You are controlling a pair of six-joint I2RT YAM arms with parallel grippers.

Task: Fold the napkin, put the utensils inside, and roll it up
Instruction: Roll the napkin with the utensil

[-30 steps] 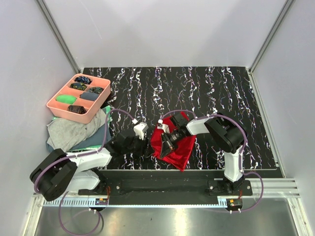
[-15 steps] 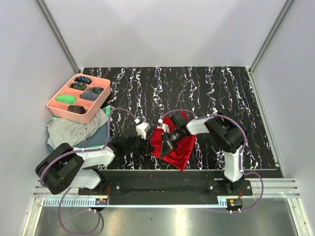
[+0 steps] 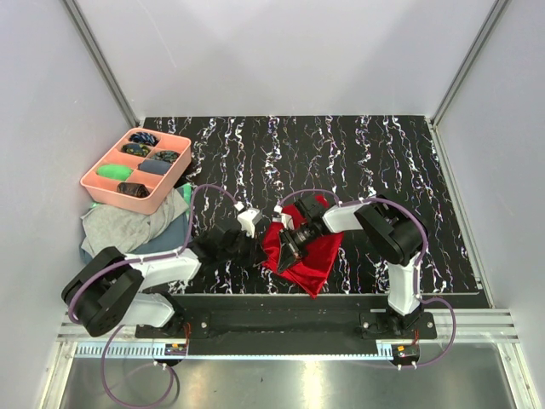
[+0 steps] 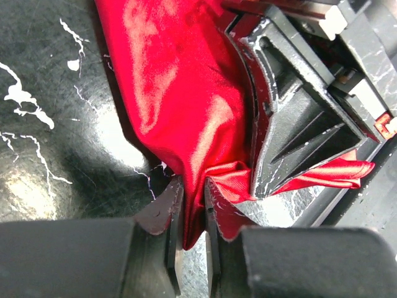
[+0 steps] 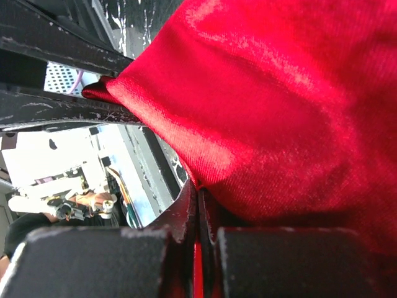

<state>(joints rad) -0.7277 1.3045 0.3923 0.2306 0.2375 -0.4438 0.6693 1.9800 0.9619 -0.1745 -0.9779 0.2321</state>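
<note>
The bright red napkin (image 3: 313, 252) lies bunched on the black marbled table, near the front edge. My left gripper (image 3: 261, 246) meets it from the left, and in the left wrist view (image 4: 191, 200) it is shut on a fold of the napkin (image 4: 180, 93) at its lower corner. My right gripper (image 3: 286, 245) is at the same left edge, shut on a thin edge of the cloth (image 5: 279, 112), which shows red between its jaws (image 5: 198, 197). The right gripper's black fingers (image 4: 298, 118) stand close beside the left one. The utensils are out of view.
A pink divided tray (image 3: 100, 184) with small items stands at the back left. A pile of grey, green and blue cloths (image 3: 128, 230) lies below it. Pale walls close in the table on three sides.
My left gripper has moved right up to the napkin's edge and its jaws have come together on a fold of the cloth. The right gripper stays shut in place.
</note>
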